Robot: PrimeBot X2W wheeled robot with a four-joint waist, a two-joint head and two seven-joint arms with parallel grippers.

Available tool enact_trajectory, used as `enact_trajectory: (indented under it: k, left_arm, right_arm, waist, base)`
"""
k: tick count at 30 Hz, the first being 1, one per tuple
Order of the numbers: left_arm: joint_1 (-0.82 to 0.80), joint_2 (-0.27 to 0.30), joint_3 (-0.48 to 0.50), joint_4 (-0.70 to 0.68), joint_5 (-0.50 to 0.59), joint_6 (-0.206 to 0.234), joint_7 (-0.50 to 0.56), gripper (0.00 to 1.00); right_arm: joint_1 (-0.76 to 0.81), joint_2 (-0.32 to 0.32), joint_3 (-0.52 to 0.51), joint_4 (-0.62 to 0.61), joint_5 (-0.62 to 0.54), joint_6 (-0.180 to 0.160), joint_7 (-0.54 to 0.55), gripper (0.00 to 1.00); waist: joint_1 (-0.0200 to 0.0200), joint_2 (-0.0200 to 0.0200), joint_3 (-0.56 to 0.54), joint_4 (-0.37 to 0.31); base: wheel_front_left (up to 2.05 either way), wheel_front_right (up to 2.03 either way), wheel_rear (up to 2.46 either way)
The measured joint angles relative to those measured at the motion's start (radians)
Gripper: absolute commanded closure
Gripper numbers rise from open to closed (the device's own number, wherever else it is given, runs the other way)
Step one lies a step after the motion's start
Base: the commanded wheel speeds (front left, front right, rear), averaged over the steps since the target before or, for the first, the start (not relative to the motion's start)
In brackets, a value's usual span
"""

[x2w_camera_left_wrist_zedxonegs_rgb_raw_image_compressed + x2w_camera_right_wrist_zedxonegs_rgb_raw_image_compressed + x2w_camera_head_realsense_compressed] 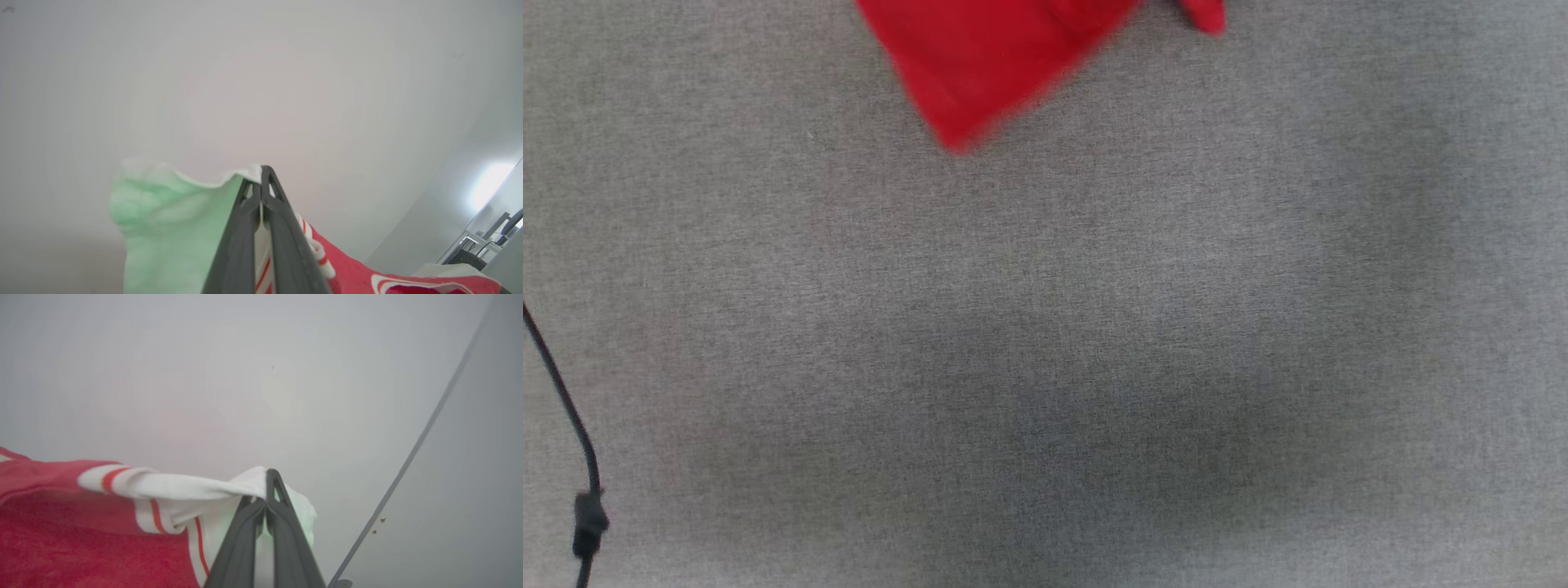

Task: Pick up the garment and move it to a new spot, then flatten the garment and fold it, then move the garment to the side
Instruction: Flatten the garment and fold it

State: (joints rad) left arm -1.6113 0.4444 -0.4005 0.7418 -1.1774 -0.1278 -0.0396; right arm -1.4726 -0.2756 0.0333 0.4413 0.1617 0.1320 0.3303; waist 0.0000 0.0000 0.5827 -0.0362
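Clenched on white sleeve cloth: left pincer (261, 181), right pincer (267, 486). Red jersey (988, 65), top of head view: soft, light, limp; probably best held by sleeves, spread.

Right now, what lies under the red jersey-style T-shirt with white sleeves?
Under the red jersey-style T-shirt, a grey woven fabric surface shows, with a thin black cable at far left. Whatever the cloth itself covers is hidden.

at tabletop (1045, 327) far edge, about midway along: garment (988, 65) corner, reaching in from beyond. along left edge toward near-left corner: cable (572, 425). left gripper (261, 172) clamped on garment's edge, cloth either side of fingers. right gripper (267, 476) likewise, bulk of cloth to its left.
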Motion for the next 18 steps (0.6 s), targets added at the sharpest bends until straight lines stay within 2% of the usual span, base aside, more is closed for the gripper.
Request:
enact_trajectory:
  k: [4, 8, 13, 18]
  left_arm:
    - [-0.118, -0.019, 0.026, 0.049, -0.035, 0.000, -0.071, 1.00]
    - [-0.112, -0.031, -0.014, 0.043, -0.083, 0.000, -0.036, 1.00]
    - [0.054, -0.004, -0.067, -0.022, -0.156, 0.000, 0.014, 1.00]
    - [0.326, 0.046, -0.135, -0.149, -0.225, 0.000, 0.029, 1.00]
  right_arm:
    - [-0.141, 0.021, -0.058, 0.123, -0.077, 0.000, -0.120, 1.00]
    - [-0.168, 0.020, -0.048, 0.231, -0.106, 0.000, -0.165, 1.00]
    - [-0.080, -0.009, 0.025, 0.310, -0.075, 0.000, -0.184, 1.00]
    - [0.120, -0.065, 0.114, 0.283, 0.030, 0.000, -0.168, 1.00]
  waist:
    - [0.0000, 0.0000, -0.013, -0.001]
    - [0.0000, 0.0000, -0.032, 0.006]
    - [0.0000, 0.0000, -0.058, 0.019]
    - [0.0000, 0.0000, -0.096, 0.029]
  base:
    - [0.00, 0.00, 0.00]
    - [0.00, 0.00, 0.00]
    - [0.00, 0.00, 0.00]
    - [0.00, 0.00, 0.00]
